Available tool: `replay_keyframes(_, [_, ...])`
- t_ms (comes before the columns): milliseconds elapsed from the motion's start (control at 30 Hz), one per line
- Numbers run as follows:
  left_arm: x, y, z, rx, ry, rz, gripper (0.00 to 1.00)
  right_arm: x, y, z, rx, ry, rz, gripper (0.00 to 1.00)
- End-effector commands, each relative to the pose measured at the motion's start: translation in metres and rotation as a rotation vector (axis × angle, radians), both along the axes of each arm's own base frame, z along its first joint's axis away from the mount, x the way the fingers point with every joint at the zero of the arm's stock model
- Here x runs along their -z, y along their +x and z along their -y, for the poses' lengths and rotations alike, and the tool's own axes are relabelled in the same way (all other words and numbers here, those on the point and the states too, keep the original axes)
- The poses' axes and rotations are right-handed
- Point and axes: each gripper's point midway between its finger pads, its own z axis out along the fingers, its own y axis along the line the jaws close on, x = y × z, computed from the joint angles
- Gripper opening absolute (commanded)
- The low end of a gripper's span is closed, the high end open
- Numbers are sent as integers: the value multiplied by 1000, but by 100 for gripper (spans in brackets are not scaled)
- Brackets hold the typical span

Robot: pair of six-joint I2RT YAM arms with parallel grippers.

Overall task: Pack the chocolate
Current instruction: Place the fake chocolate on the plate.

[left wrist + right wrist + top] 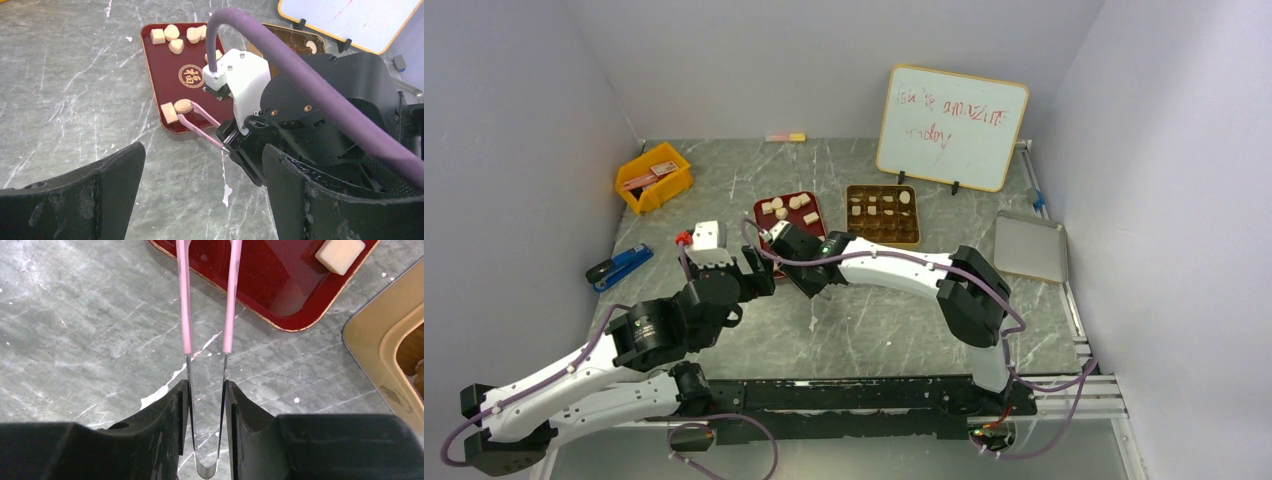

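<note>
Plainly, the right gripper [206, 390] clamps the steel heel of the pink tweezers [185, 300], one finger pressed on each arm. The tweezers' arms stand parted and almost parallel. Seen from the left wrist, their tips sit on either side of a round chocolate piece [183, 106], which lies flat on the near edge of the red tray [170, 60], just beside a square piece [169, 112]. Whether the tips squeeze it, I cannot tell.

The right arm reaches leftward across the table [894, 330], elbow bent, wrist low by the tray. The left gripper [200, 150] is spread wide, empty, and faces the tray.

The round piece shows no long axis; the tweezers run from the gripper toward the tray's near corner. More pieces [172, 34] lie at the tray's far end, others in the gold tin [882, 237].
</note>
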Motion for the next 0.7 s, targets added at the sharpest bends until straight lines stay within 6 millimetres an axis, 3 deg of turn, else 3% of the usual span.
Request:
replay_keyframes(0, [-8,1,4,0,-36,12,91,-41,-5,-14,-14,79,64,34])
replay_keyframes(333, [-6,0,5,5,-40,5,91,-58,-12,-20,-21,110,84,34])
replay_keyframes(667, [-6,-2,3,8,-51,1,91,-48,-8,-15,-10,62,97,35])
